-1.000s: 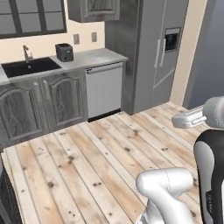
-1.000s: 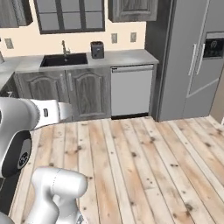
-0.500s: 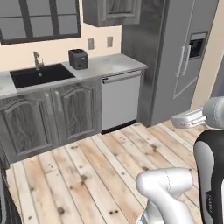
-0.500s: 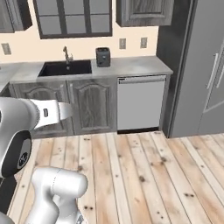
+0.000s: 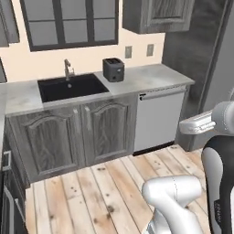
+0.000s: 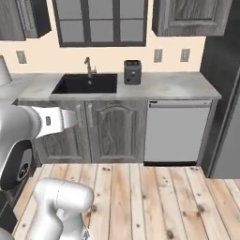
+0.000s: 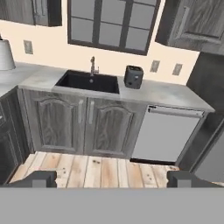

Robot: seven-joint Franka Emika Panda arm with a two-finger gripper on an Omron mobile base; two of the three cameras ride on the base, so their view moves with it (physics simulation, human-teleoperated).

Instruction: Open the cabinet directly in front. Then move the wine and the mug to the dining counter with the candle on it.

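Your claw (image 7: 112, 178) stood spread wide and empty, its two dark fingertips (image 7: 37, 178) low at 6 o'clock over the plank floor (image 6: 154, 197). Ahead at 12 o'clock ran a grey marble surface (image 7: 170, 95) with a black sink (image 7: 89, 82), a faucet (image 7: 92, 65) and a dark toaster (image 7: 133, 77). A grey wood-grain wall cabinet (image 7: 197, 24) hung shut at 2 o'clock, beside the window (image 7: 113, 24). A white dishwasher (image 6: 176, 131) sat at 3 o'clock of the arched base doors (image 6: 115, 131).

Toaster (image 6: 132, 71) on counter (image 6: 173, 86) right of sink (image 6: 86, 84), below window (image 6: 101, 21)
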